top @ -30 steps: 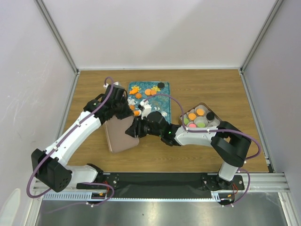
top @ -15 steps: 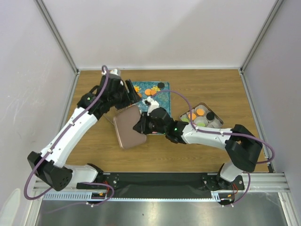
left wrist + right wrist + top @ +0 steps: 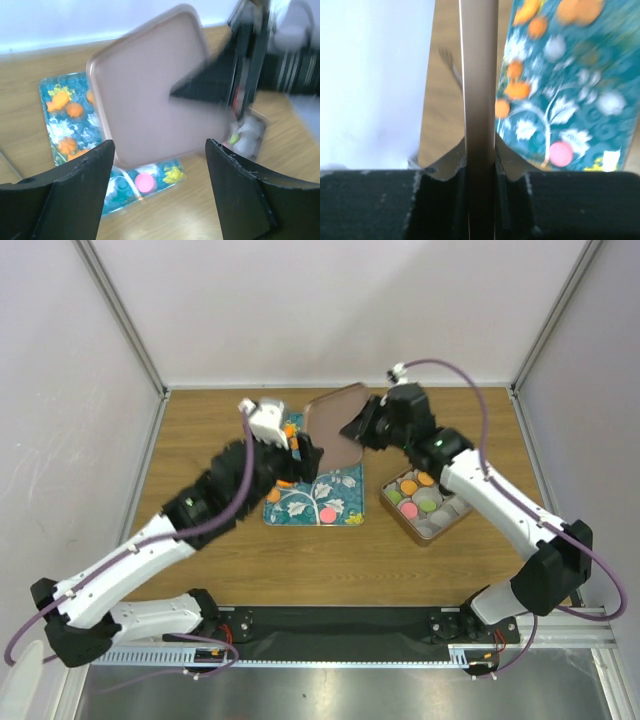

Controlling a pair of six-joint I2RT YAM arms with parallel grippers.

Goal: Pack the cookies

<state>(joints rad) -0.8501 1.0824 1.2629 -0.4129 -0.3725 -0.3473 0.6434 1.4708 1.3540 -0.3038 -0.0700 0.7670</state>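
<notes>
My right gripper (image 3: 362, 428) (image 3: 480, 156) is shut on the edge of a pinkish-brown square lid (image 3: 332, 423) (image 3: 150, 85) (image 3: 479, 85) and holds it tilted in the air over the back of the teal tray (image 3: 300, 502). My left gripper (image 3: 305, 454) (image 3: 160, 150) hovers open just left of the lid, with nothing between its fingers. A pink cookie (image 3: 328, 514) (image 3: 145, 182) (image 3: 561, 153) lies on the tray's near end. Orange cookies (image 3: 75, 109) (image 3: 517, 90) lie further back on it. Several cookies (image 3: 409, 486) fill cups in the brown box (image 3: 428, 532).
The teal tray's floral print (image 3: 560, 112) shows under the lid. The brown box (image 3: 248, 137) stands right of the tray, near my right forearm. Grey walls close the table on three sides, and the arm bases sit along the near rail (image 3: 330, 625).
The lid went from my left gripper to my right, which shut on it and carried it from the near left up over the tray's back. My left gripper opened and swung right.
</notes>
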